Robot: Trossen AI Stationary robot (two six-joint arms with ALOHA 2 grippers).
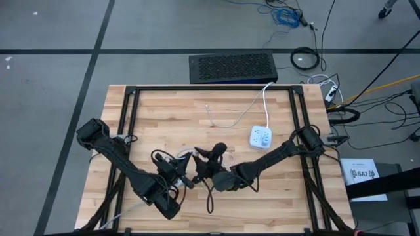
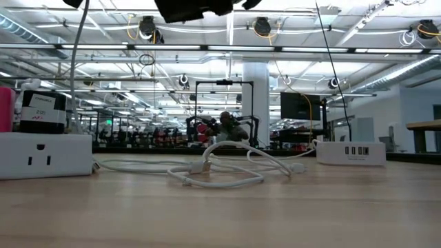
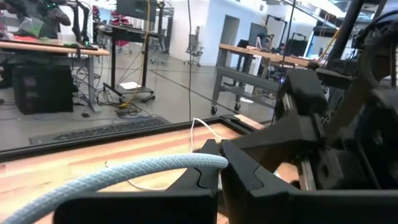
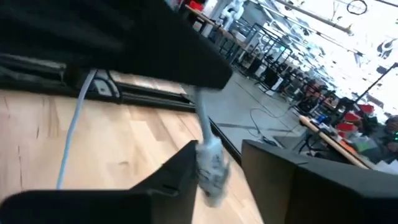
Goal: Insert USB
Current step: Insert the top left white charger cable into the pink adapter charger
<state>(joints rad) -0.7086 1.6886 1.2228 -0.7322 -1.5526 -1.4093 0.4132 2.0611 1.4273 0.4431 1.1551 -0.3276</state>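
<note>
Bright, even overhead light with soft shadows. Ceiling lamps (image 2: 262, 26) glare in the low view. The right wrist view looks motion-blurred, perhaps.
</note>
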